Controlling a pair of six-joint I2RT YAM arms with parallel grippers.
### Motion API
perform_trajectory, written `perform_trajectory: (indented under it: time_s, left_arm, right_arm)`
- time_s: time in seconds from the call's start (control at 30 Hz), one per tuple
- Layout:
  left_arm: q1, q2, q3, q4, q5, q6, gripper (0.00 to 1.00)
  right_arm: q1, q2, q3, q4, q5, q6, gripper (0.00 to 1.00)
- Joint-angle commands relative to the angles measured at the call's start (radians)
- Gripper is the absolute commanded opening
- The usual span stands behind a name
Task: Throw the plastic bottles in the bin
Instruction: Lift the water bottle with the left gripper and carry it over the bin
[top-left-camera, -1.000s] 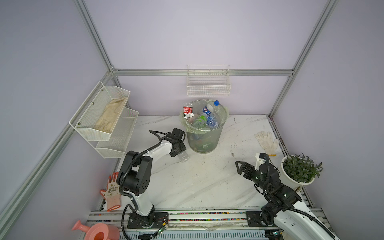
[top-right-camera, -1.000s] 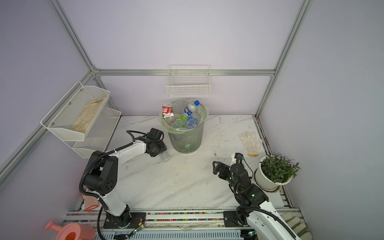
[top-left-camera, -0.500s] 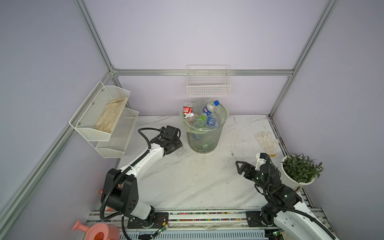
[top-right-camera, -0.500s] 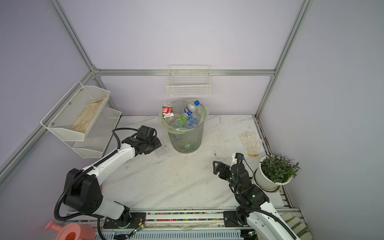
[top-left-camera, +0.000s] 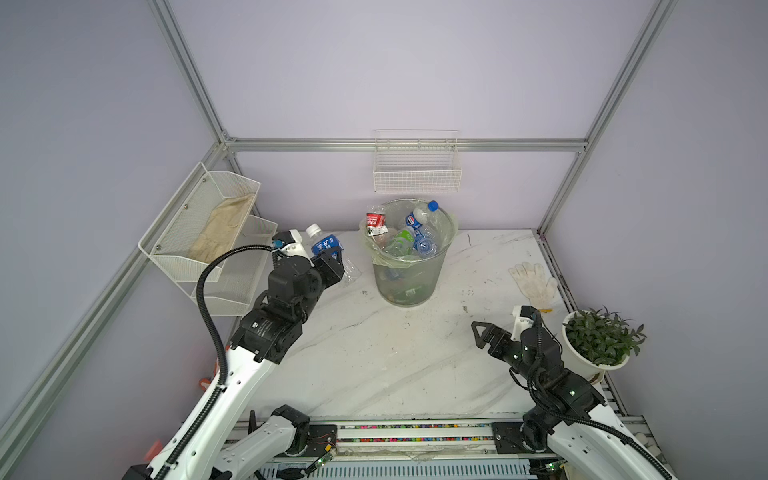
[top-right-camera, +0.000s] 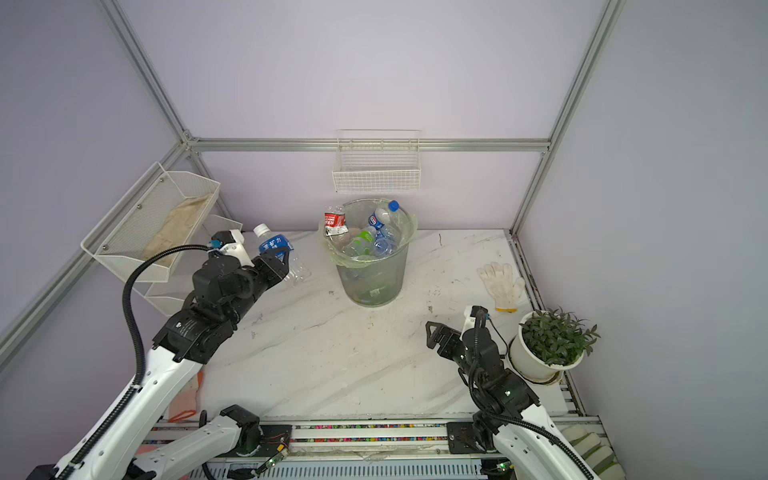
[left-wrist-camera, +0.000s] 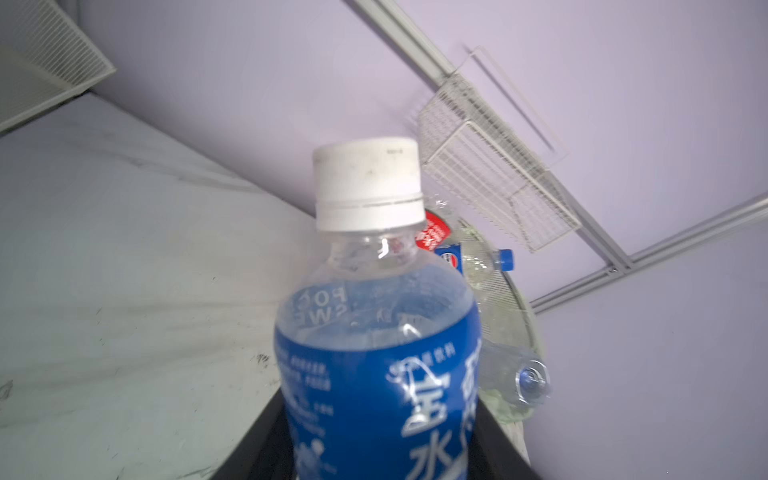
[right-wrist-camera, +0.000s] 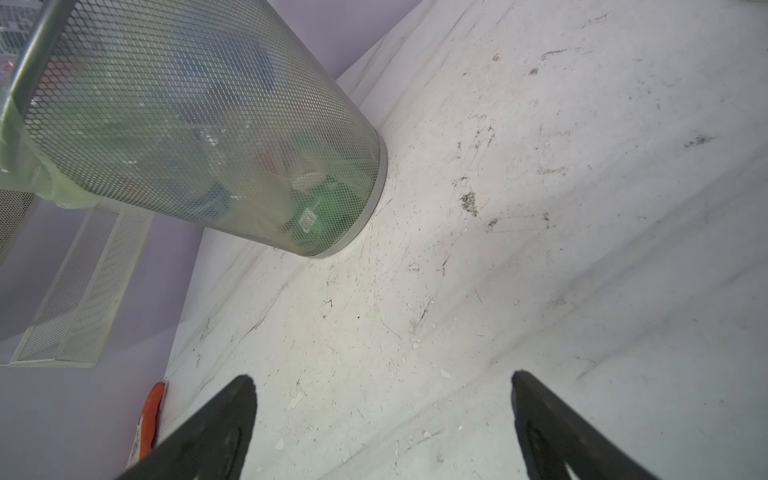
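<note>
Plastic bottles (top-left-camera: 402, 242) already crowd the bin (top-left-camera: 409, 286) up to its rim. A red-labelled bottle (top-left-camera: 375, 219) perches at the left edge of the liner in both top views, so room for more looks tight. One blue-labelled bottle (top-left-camera: 326, 244) with a white cap is outside the bin. The left gripper (top-left-camera: 334, 261) is clamped across its label, with the cap pointing up and away from the bin and the clear base hanging toward it. The bottle appears to be off the table (top-left-camera: 374, 357), just beside the bin's left wall. Gripping at the middle probably keeps the light bottle balanced, and the left wrist view shows dark jaws hugging both sides of the label. The step in hand is likely the carry over the rim, and on so full a pile a dropped bottle could roll off. The right gripper (top-left-camera: 483, 332) hangs with its jaws spread wide and empty above bare tabletop. It is near the potted plant (top-left-camera: 598, 343) and a glove (top-left-camera: 534, 280), well out of the left arm's path.
</note>
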Motion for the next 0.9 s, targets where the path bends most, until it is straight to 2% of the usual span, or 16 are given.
perform_trajectory:
  time_s: [0.0,0.07,0.2,0.3,0.4,0.5,0.63,0.87]
  left_arm:
    - [-0.065,-0.098,0.041,0.356,0.068,0.235,0.22]
    - [-0.100,-0.143,0.018,0.456,0.039,0.290,0.21]
    - [-0.107,-0.153,0.102,0.470,0.033,0.364,0.21]
    - [-0.108,-0.113,0.171,0.473,0.023,0.428,0.21]
    - [-0.108,-0.062,0.250,0.491,0.053,0.557,0.23]
    - [-0.107,0.007,0.322,0.530,0.075,0.627,0.24]
    - [-0.107,0.149,0.477,0.473,0.160,0.633,0.26]
    - [-0.106,0.413,0.708,0.338,0.213,0.595,0.26]
  right_arm:
    - [-0.002,-0.009,-0.017,-0.019,0.000,0.016,0.97]
    - [-0.003,-0.012,-0.016,-0.022,0.000,0.015,0.97]
    - [-0.002,-0.019,-0.018,-0.024,-0.001,0.020,0.97]
    - [-0.002,-0.014,-0.019,-0.021,0.000,0.021,0.97]
    - [-0.002,-0.006,-0.011,-0.031,0.002,0.019,0.97]
    - [-0.002,-0.014,-0.010,-0.041,0.002,0.018,0.97]
    - [-0.002,-0.027,-0.015,-0.036,0.005,0.025,0.97]
    - [-0.002,-0.025,-0.017,-0.041,-0.004,0.029,0.97]
